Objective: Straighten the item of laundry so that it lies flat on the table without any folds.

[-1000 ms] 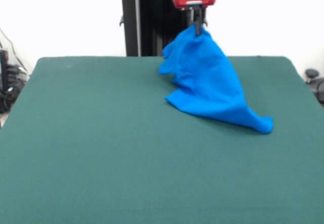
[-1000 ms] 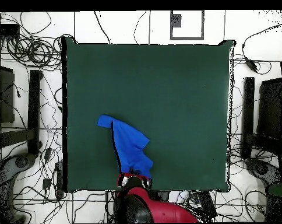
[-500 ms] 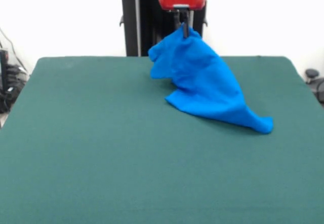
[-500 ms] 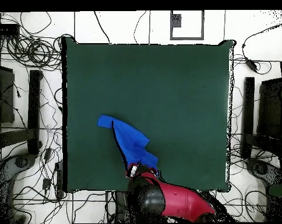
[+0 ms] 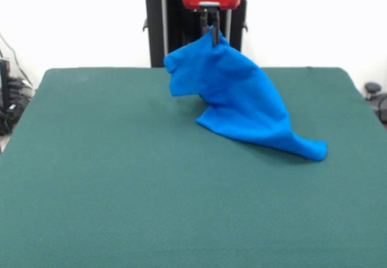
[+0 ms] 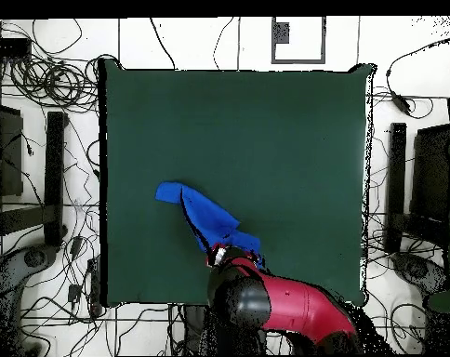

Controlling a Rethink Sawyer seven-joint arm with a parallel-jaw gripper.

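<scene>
The gripper (image 5: 213,32), fingers clenched on the T-shirt's (image 5: 242,101) top, has carried it sideways along the table's (image 5: 121,189) far edge, stretching the cloth while its tail stays down. It is still bunched, with wide open felt in front to spread over.

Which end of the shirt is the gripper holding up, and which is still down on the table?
The gripper holds the bunched end of the blue shirt raised. The narrow tail end trails on the green table.

Hand (image 5: 213,31) pinches blue shirt (image 5: 242,101) top; shirt tail rests on table (image 5: 121,177).
</scene>
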